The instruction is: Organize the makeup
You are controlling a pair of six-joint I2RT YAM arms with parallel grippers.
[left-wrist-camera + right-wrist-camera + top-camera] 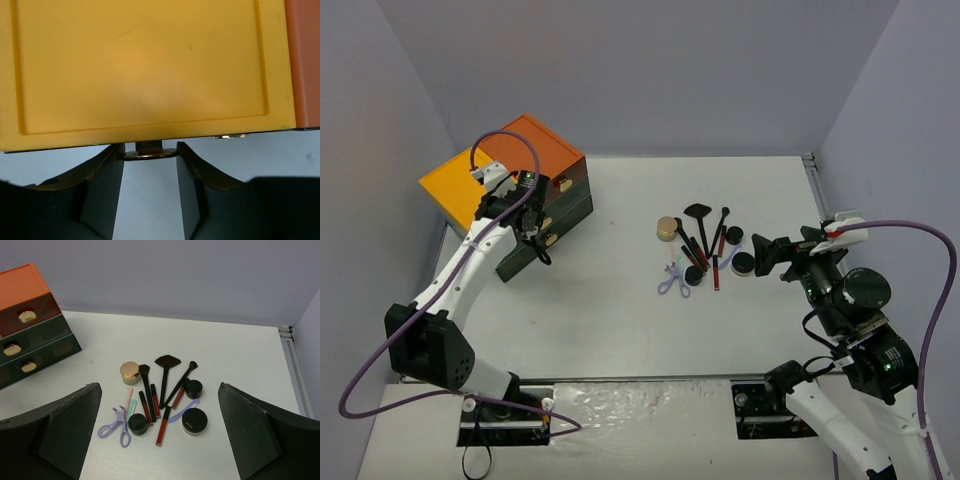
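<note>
Left claw (532, 238): pinching a gold drawer knob (150, 153) under the cabinet's (535, 190) yellow top.
Right claw (763, 257): spread wide, facing the makeup (700, 250).
Makeup: well right of left claw; right arm nearer.

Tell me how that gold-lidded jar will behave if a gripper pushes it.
The gold-lidded jar stands squat and upright, so it would probably slide, not roll or tip. Its glossy round lid could be slippery to pinch.

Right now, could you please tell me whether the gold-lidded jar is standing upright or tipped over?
Upright: the gold-lidded jar sits on its base, with its gold lid on top, facing up.
</note>
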